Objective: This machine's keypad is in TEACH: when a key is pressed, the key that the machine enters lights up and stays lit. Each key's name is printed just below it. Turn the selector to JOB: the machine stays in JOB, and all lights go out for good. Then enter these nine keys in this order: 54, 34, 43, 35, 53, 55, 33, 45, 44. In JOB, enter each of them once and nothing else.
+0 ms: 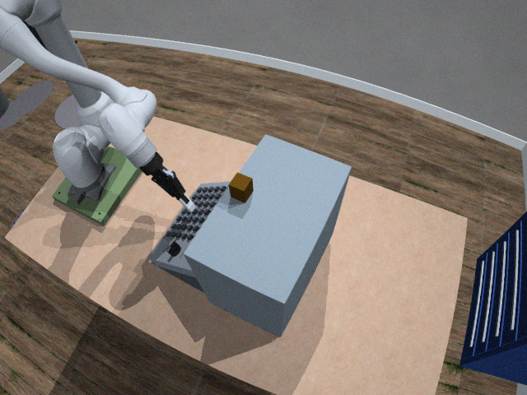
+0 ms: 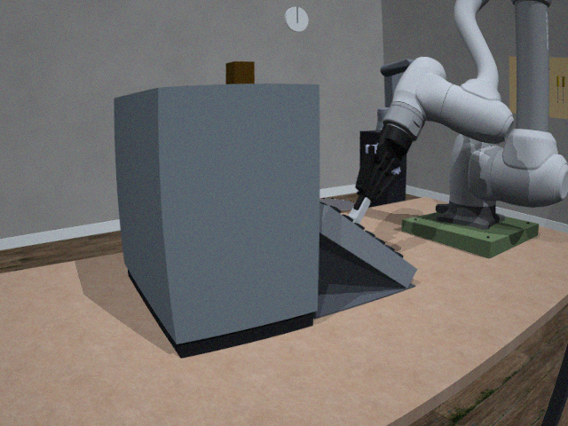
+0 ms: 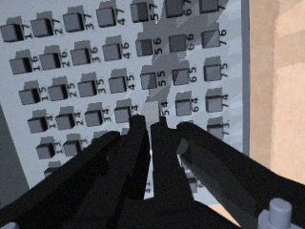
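Keypad panel: grey, sloping, against the machine's side
Keys: dark, square, in rows; visible ones unlit
Selector: black knob beside the key rows; setting unreadable

Pale blue-grey cabinet here, brown-orange cube, dark grey keys, green base plate, and white stripes across a navy unit!

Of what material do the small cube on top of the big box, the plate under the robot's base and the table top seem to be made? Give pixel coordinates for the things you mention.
The cube (image 1: 240,187) (image 2: 240,73): perhaps painted wood or plastic, evenly brown-orange, no grain visible.

The base plate (image 1: 120,168) (image 2: 490,248): probably painted metal, matte green, with small dark holes near corners.

The table top (image 1: 391,271) (image 2: 284,380): possibly laminate, matte, faintly mottled peach.
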You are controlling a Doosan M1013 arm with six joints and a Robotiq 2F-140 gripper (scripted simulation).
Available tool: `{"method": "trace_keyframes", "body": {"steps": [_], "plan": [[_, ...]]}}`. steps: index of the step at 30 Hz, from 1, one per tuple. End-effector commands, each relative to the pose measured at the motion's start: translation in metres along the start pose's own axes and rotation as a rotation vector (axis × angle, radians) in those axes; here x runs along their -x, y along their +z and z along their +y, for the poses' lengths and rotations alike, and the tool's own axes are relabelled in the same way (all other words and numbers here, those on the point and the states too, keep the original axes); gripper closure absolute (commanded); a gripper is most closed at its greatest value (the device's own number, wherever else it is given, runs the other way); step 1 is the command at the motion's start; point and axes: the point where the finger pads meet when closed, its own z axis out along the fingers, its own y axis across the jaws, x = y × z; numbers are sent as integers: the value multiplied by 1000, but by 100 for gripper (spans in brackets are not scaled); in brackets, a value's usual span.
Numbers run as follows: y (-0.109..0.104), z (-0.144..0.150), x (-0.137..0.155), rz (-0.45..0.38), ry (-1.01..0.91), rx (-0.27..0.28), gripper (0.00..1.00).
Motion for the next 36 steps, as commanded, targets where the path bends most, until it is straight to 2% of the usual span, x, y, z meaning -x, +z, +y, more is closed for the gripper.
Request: {"method": "trace_keyframes", "body": {"steps": [1,36], "plan": [[0,0,0,0,0,0,100],[14,0,0,0,0,0,100]]}}
